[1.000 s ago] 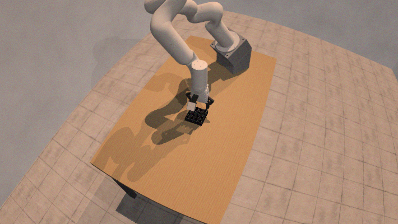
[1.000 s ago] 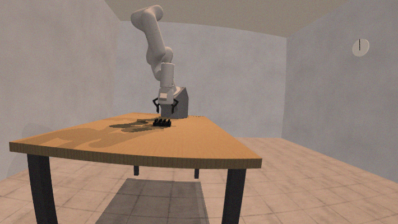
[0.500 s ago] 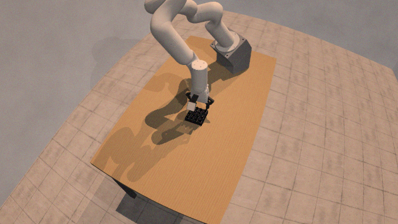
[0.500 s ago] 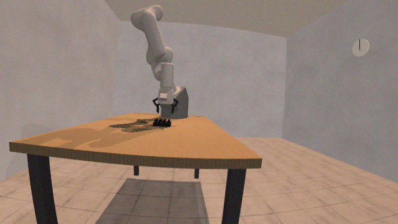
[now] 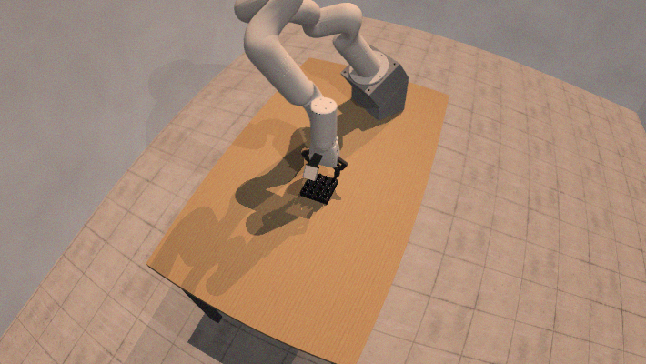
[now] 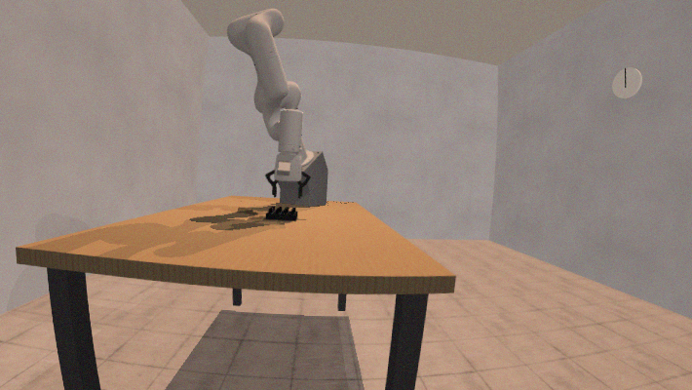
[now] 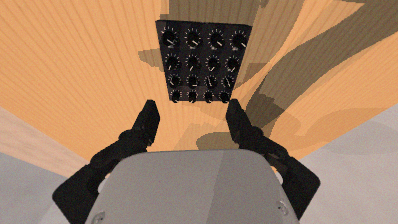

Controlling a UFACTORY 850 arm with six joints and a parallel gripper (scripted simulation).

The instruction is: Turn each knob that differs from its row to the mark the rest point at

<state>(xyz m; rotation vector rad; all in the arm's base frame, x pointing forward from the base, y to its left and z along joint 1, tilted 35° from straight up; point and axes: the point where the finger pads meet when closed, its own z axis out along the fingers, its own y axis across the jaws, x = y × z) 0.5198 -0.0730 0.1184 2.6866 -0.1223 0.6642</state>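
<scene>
From where I'm watching, the box [image 5: 318, 189] [image 6: 282, 216] [image 7: 180, 50] sits on the table [image 5: 364, 237] [image 6: 341, 249] [image 7: 75, 65], well in from both long edges and well apart from the end edge nearest the exterior camera. The base [image 5: 391, 93] [image 6: 319, 182] stands toward the opposite end, with a stretch of wood between it and the box.

My gripper [image 5: 324, 176] [image 6: 288, 195] [image 7: 193, 108] is wide open and holds nothing. Its fingers point down above the table, and in the exterior view I can see a gap between their tips and the knobs [image 5: 319, 186] [image 6: 282, 210] [image 7: 193, 39]. In the wrist view, the box lies ahead of the tips, and its nearest edge is narrower than the space between them.

The arm [image 5: 279, 64] [image 6: 270, 63] rises high above the wood, so its forearm has height over the table. Its shadow [image 5: 273, 182] [image 6: 219, 219] [image 7: 280, 65] spreads beside the box. I count four rows of four knobs, but their white lines are too small for me to match every mark.
</scene>
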